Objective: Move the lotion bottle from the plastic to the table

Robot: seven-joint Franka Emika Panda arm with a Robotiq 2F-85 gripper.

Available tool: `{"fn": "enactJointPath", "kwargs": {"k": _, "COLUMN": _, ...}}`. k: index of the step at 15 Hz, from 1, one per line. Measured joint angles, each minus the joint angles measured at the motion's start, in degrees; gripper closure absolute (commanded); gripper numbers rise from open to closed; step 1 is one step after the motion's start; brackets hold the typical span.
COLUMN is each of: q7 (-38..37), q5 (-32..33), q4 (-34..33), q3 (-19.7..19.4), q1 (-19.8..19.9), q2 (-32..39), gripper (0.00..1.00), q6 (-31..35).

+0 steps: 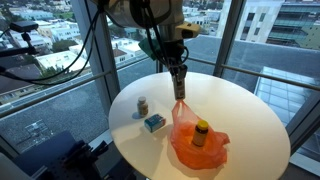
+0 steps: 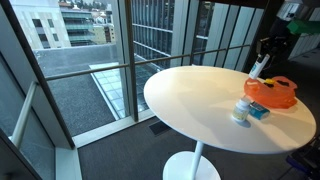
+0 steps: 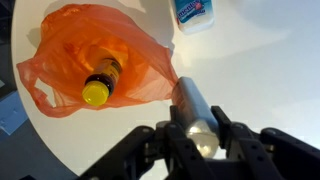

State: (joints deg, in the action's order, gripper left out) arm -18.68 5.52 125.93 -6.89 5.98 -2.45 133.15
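**Carry stage of a pick-and-place.** The black two-fingered gripper (image 3: 196,135) is pinched onto the pale, smooth, cylindrical lotion bottle (image 3: 190,102), gripping it across its body. In an exterior view the bottle (image 1: 180,90) hangs below the gripper (image 1: 178,76), raised off the round white table (image 1: 245,100). Its lower end is just at the far edge of the crumpled orange plastic bag (image 1: 190,148). An amber bottle with a yellow cap (image 3: 100,85) sits within the bag's folds. To the left of the bag stands a blue-and-white carton (image 1: 154,122), and farther left a small white jar (image 1: 142,105).

**Step in hand (judged):** carrying the bottle off the plastic to bare tabletop.

**Recommended execution:**
- Keep the grip firm, since the smooth cylinder is likely to slip or swing.
- Translate toward the open surface at the far right, away from the carton and jar, high enough that the base does not snag the bag.
- Lower until the base rests flat before spreading the fingers.
- Withdraw straight upward so the bottle is not toppled.
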Motion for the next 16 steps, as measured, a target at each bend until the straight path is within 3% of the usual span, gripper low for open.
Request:
{"fn": "enactJointPath", "kwargs": {"k": 9, "q7": 0.6, "q5": -0.7, "q4": -0.5, "q3": 4.2, "q1": -3.1, "q2": -0.2, "gripper": 0.89, "q6": -1.2}}
{"fn": "enactJointPath", "kwargs": {"k": 16, "q7": 2.5, "q5": -2.4, "q4": -2.5, "q3": 5.6, "q1": -4.8, "q2": 5.1, "gripper": 0.89, "q6": -4.7}}
